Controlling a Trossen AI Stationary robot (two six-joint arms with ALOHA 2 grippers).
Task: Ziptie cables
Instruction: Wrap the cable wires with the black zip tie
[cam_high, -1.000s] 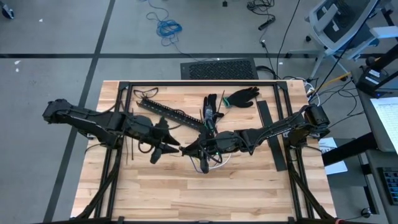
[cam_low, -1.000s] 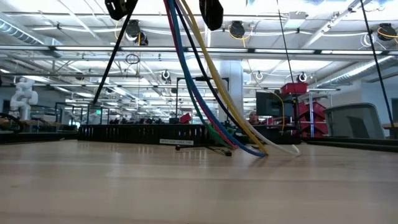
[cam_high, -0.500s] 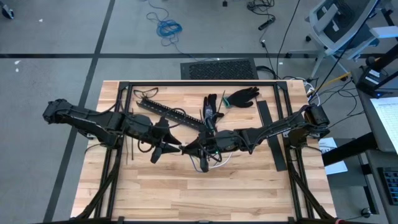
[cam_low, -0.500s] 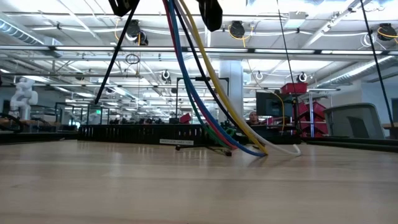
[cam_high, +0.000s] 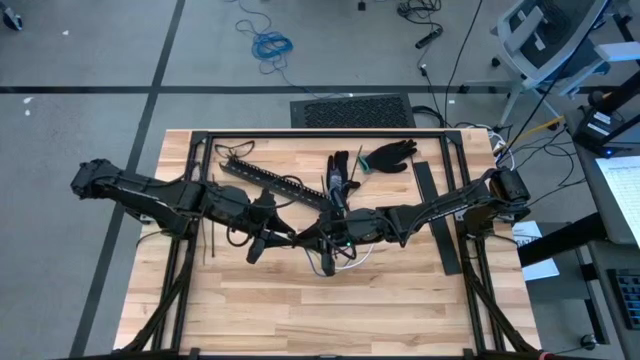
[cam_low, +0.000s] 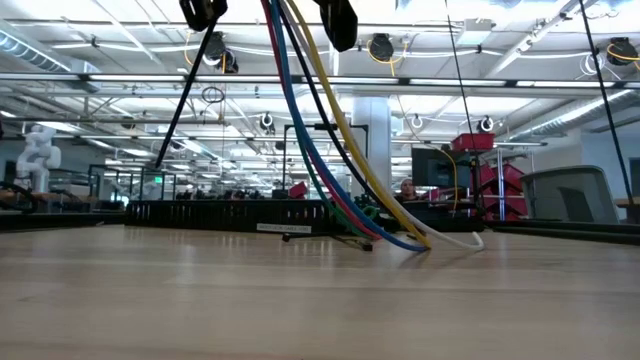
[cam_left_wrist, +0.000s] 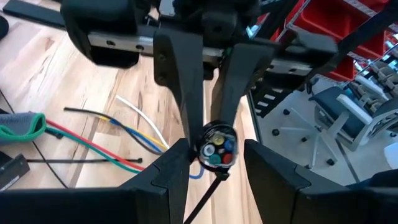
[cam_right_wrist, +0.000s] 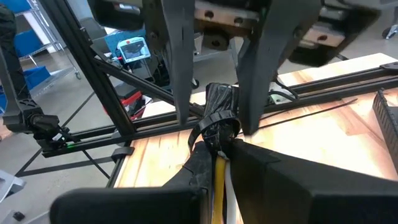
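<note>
High view: at frame centre the right gripper (cam_high: 318, 238) is clamped on the bundle of thin coloured cables (cam_high: 335, 258), facing the left gripper (cam_high: 284, 238) — half-open around the bundle's end.

Left wrist view: a thin dark plastic ziptie (cam_left_wrist: 217, 137) rings the wire tips at centre.

Low view: the cables slope to the wooden table (cam_low: 320, 300), centre-right.

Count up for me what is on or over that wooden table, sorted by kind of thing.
Dark jointed robot arms: 2
Bundle of thin coloured wires: 1
Long black slotted rail: 1
Black fabric gloves: 2
Flat black strip: 1
Total: 7
</note>
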